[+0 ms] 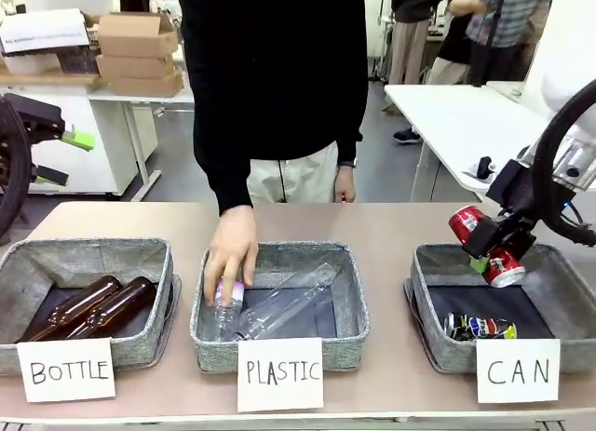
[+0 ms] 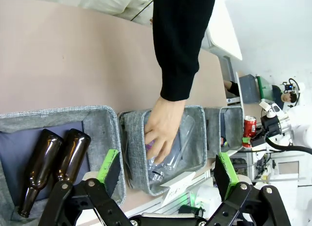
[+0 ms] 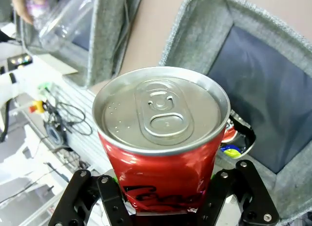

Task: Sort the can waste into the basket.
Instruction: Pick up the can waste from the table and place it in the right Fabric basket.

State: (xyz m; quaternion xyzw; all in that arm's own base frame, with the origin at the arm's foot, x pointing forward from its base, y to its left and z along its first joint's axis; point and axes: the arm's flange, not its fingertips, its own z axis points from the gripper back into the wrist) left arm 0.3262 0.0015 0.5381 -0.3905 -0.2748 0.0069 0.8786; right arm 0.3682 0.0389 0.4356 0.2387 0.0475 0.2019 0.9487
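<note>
One red metal can (image 1: 486,245) sat between my right tool's (image 1: 495,248) jaws over the grey fabric CAN basket (image 1: 426,273); whether it gripped, I couldn't tell. Left tool (image 2: 168,173) gaped. Next: drop cleanly.

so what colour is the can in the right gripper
Red with a silver top, clearest in the right wrist view.

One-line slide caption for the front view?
Right end effector with red can over the CAN basket while a person's hand places a plastic bottle.
</note>
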